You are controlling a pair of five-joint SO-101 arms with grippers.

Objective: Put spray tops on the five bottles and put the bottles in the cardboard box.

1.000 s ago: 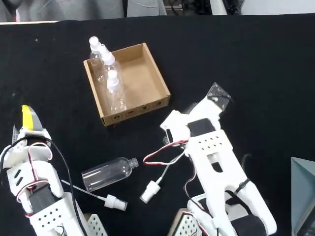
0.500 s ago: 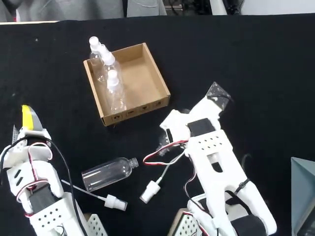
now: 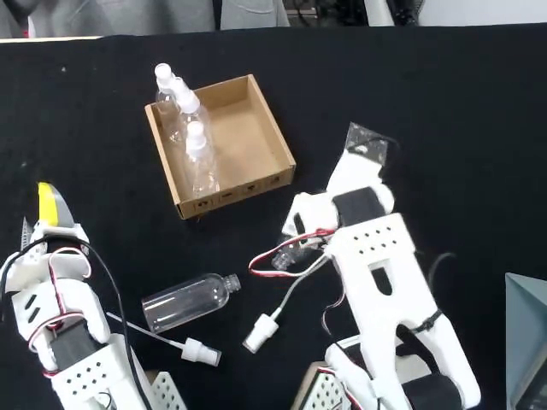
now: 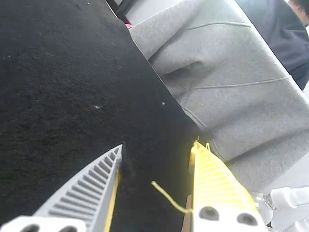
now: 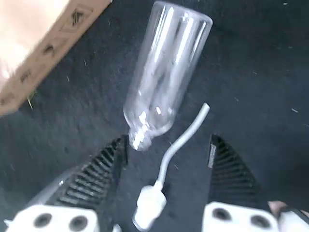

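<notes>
The cardboard box (image 3: 248, 137) holds three bottles (image 3: 198, 158) with spray tops, lying along one side. A capless clear bottle (image 3: 186, 301) lies on the black cloth, with two loose spray tops (image 3: 202, 350) (image 3: 261, 333) close by. In the right wrist view the same bottle (image 5: 166, 67) lies near the box (image 5: 43, 53), its neck toward my right gripper (image 5: 166, 140). That gripper is open above the bottle's neck and above a spray top (image 5: 149, 208) with its tube. My left gripper (image 3: 36, 205) (image 4: 157, 147) is open and holds nothing.
The right arm (image 3: 367, 248) stretches over the cloth just right of the box. A grey-blue container corner (image 3: 526, 342) sits at the right edge. A person's grey clothing (image 4: 217, 72) is beyond the table's far edge.
The right arm's far end has shifted a little away and to the left, toward the box. The left arm, spray tops and all bottles but one under the right arm have stayed put.
</notes>
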